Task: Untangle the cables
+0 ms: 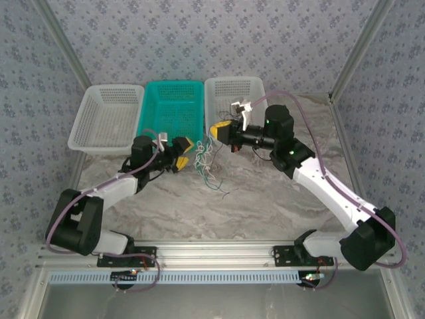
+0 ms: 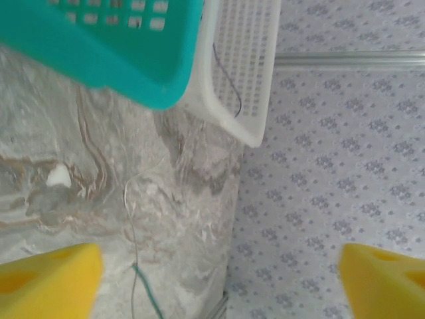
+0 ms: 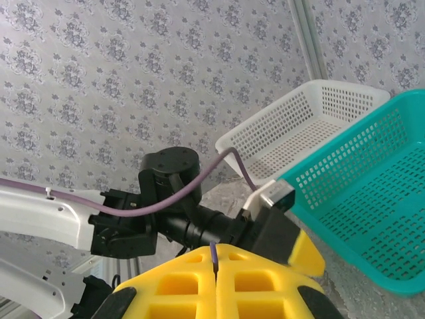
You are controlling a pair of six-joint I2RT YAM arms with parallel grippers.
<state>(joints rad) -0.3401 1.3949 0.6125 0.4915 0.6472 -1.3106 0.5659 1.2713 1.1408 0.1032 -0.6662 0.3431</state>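
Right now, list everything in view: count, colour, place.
left basket: one, white, far left of the table
middle basket: one, teal, far centre
right basket: one, white, right of the teal one
cables: one tangle, green, whitish and dark, hanging from the right gripper
table: one, marbled grey
left gripper: one, yellow fingers, open, left of the tangle
right gripper: one, yellow fingers, shut on a dark strand

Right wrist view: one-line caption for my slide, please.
Right gripper shut on a dark cable, with the left arm and teal basket beyond.
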